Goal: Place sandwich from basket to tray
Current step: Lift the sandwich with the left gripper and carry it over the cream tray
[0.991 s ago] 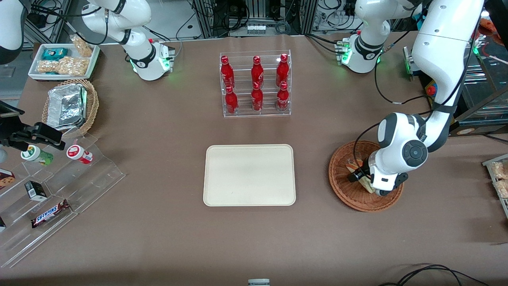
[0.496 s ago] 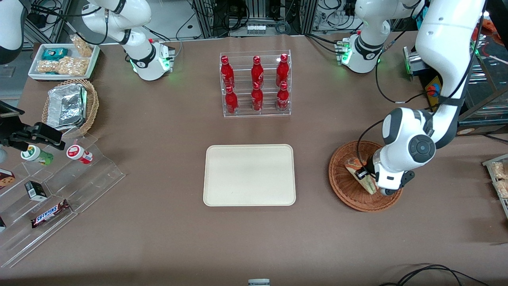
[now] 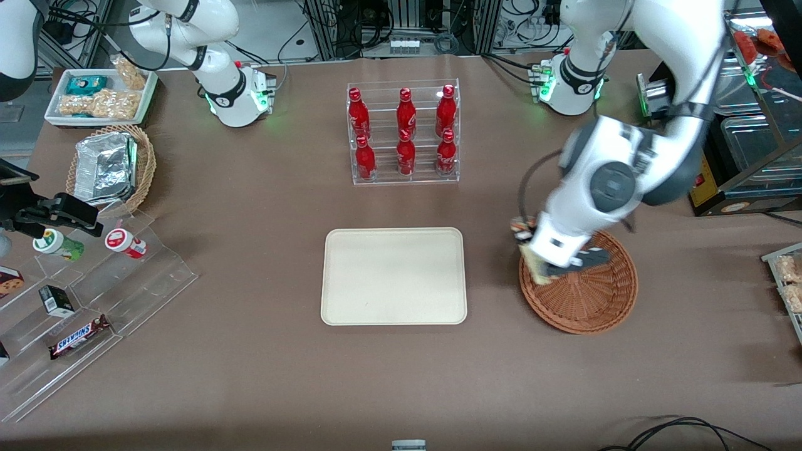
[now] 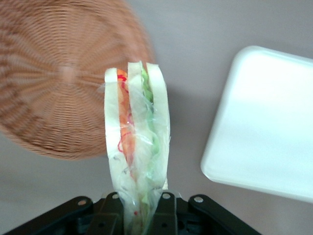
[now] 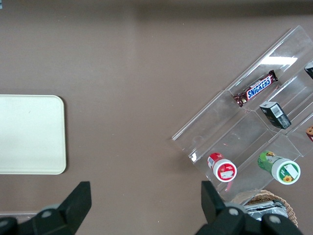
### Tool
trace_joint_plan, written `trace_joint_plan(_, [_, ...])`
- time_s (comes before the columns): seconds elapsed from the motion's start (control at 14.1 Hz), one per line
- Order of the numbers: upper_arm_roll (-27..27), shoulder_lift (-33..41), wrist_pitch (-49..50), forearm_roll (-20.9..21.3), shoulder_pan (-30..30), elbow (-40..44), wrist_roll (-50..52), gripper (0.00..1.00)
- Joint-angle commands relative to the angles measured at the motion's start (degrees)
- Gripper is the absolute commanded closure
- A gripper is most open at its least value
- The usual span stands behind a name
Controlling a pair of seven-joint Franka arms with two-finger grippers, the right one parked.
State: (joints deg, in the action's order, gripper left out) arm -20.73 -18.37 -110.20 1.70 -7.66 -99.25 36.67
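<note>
My left gripper (image 3: pixel 532 250) is shut on the sandwich (image 4: pixel 137 147), a clear-wrapped wedge of white bread with green, red and orange filling. It holds the wedge in the air above the edge of the reddish-brown wicker basket (image 3: pixel 592 300) that faces the tray. In the front view only a pale corner and a coloured tip of the sandwich (image 3: pixel 531 258) show under the wrist. The basket (image 4: pixel 58 83) holds nothing else that I can see. The cream tray (image 3: pixel 393 275) lies bare on the table toward the parked arm's end; its rounded corner shows in the left wrist view (image 4: pixel 264 127).
A clear rack of red bottles (image 3: pixel 404 134) stands farther from the front camera than the tray. A tan basket with foil packs (image 3: pixel 109 166), a white snack tray (image 3: pixel 100 94) and a clear stepped stand with snacks (image 3: pixel 94 294) lie toward the parked arm's end.
My gripper has risen out of the basket with the sandwich and swung toward the tray; the sandwich, lying in the basket before, now hangs above the basket's rim.
</note>
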Motion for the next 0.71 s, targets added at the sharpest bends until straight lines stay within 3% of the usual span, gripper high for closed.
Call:
trace_joint_plan(0.0, [0.51, -8.50, 1.39, 0.50, -7.86, 10.26, -2.65, 0.91])
trace_joint_plan(0.14, [0.69, -15.26, 1.66, 0.68, -13.14, 18.08, -2.48, 0.90])
trace_joint_plan(0.28, [0.95, -22.29, 1.31, 4.61, -18.33, 25.38, -1.17, 0.88])
trace_joint_plan(0.64, [1.48, -35.41, 0.61, 12.27, -24.76, 40.61, 6.57, 0.85])
